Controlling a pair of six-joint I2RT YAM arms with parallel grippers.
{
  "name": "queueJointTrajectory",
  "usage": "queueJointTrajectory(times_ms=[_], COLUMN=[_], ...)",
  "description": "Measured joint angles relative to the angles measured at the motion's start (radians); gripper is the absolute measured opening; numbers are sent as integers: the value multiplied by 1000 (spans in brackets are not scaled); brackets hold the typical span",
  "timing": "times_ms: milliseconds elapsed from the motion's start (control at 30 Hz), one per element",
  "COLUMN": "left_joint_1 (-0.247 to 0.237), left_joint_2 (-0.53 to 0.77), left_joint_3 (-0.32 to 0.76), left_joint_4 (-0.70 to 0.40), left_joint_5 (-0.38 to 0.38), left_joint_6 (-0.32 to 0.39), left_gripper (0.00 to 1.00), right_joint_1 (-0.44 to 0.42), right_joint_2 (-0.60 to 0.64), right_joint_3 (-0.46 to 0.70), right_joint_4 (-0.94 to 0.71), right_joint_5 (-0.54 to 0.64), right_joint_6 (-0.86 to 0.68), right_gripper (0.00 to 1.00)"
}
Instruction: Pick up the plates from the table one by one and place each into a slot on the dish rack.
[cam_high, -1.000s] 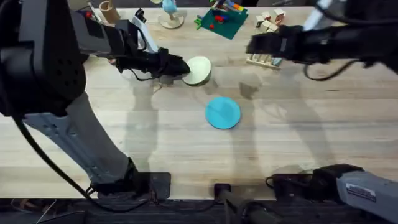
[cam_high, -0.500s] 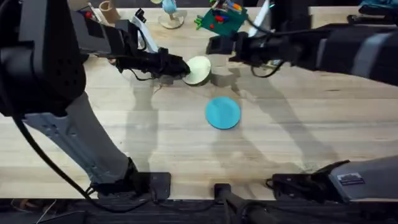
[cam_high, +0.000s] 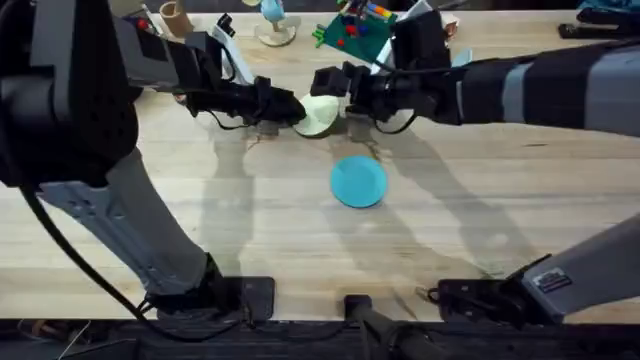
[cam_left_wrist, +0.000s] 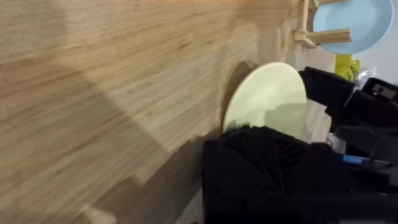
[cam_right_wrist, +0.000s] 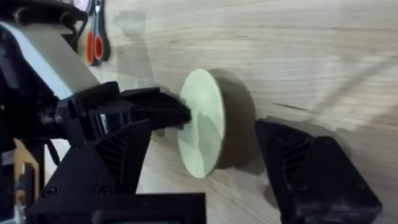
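The cream plate (cam_high: 320, 113) stands on edge just above the table (cam_high: 200, 230), with my left gripper (cam_high: 297, 109) shut on its rim. My right gripper (cam_high: 337, 100) is open, one finger on each side of the same plate; the right wrist view shows the plate (cam_right_wrist: 201, 124) between its fingers (cam_right_wrist: 124, 155) without clear contact. The turquoise plate (cam_high: 358, 181) lies flat nearer the table's front. The left wrist view shows the cream plate (cam_left_wrist: 267, 99) and, farther off, pegs of the dish rack (cam_left_wrist: 306, 36) holding a pale blue plate (cam_left_wrist: 351, 22).
A green toy-block board (cam_high: 355, 35) sits at the back centre, with small wooden items (cam_high: 175, 15) at the back right. Orange-handled scissors (cam_right_wrist: 96, 37) lie behind the left arm. The right arm stretches across the back right of the table.
The right arm has swung left from over the rack to the cream plate, and its open fingers now flank it. The left gripper and both plates have stayed put.
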Motion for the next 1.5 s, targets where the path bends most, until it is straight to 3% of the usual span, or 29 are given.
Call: queueJointTrajectory(times_ms=[233,333,433,600,700,1133,1300,1500], left_joint_1=[0,0,0,5,8,11,1,0], left_joint_2=[0,0,0,0,0,-6,-94,-316], left_joint_3=[0,0,0,0,1,2,-8,-10], left_joint_4=[0,0,0,-2,-2,-9,-79,-162], left_joint_5=[0,0,0,4,11,13,-99,-207], left_joint_6=[0,0,0,0,0,0,7,28], left_gripper=[40,40,39,38,38,39,39,39], right_joint_1=[28,37,47,63,58,58,59,54], right_joint_2=[37,51,56,57,57,50,-20,-173], right_joint_3=[1,1,1,1,1,4,4,4], right_joint_4=[34,40,53,49,54,46,-79,-277], right_joint_5=[3,8,11,30,33,32,50,136], right_joint_6=[72,90,103,113,121,112,84,16], right_gripper=[916,832,679,198,49,30,31,32])
